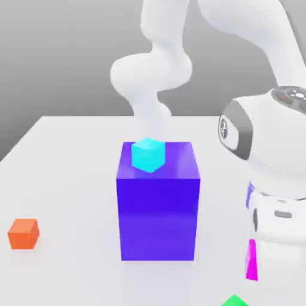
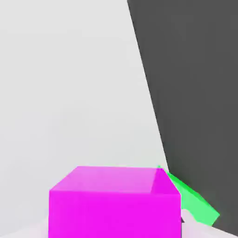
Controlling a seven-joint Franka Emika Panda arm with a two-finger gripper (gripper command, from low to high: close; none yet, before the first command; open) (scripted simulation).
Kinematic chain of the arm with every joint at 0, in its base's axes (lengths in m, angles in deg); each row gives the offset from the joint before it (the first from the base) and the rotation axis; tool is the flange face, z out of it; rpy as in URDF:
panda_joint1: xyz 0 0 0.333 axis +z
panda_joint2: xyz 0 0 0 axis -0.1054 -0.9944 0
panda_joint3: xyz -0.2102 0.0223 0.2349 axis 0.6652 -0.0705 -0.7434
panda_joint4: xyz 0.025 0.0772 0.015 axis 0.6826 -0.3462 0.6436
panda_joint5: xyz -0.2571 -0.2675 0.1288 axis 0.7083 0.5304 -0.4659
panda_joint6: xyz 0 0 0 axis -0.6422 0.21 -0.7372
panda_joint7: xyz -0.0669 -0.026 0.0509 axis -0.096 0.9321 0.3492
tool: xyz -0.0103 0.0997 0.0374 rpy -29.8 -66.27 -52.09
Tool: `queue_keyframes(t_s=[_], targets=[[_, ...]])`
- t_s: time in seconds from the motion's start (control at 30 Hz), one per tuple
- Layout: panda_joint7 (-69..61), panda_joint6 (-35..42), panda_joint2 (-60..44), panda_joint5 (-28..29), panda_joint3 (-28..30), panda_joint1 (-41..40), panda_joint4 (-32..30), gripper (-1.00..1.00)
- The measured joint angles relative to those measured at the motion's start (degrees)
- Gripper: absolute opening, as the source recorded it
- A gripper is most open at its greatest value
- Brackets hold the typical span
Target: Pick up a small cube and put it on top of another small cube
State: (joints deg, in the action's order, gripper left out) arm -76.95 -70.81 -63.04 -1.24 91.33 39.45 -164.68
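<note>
Nearest, a green block (image 1: 235, 300); just beyond, the pincer (image 2: 115, 230) grips the small magenta cube (image 2: 114, 214) at the exterior view's right. Grasping looks done; next, carry it over another small cube, perhaps the orange one (image 1: 24, 234).

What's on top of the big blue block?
A small cyan cube sits on the block's top. The patch of top directly beneath the cube is covered, so I can't see it.
</note>
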Motion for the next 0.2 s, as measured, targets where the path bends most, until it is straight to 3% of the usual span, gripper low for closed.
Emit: queue_keyframes(t_s=[0.07,0.1,0.2], targets=[[-0.7,-3.1,-4.0,-2.2,-1.1,-1.3,0.8,-1.00],[-1.1,-4.0,-5.2,-2.8,-1.4,-1.7,1.0,1.00],[-1.1,-4.0,-5.2,-2.8,-1.4,-1.7,1.0,1.00]])
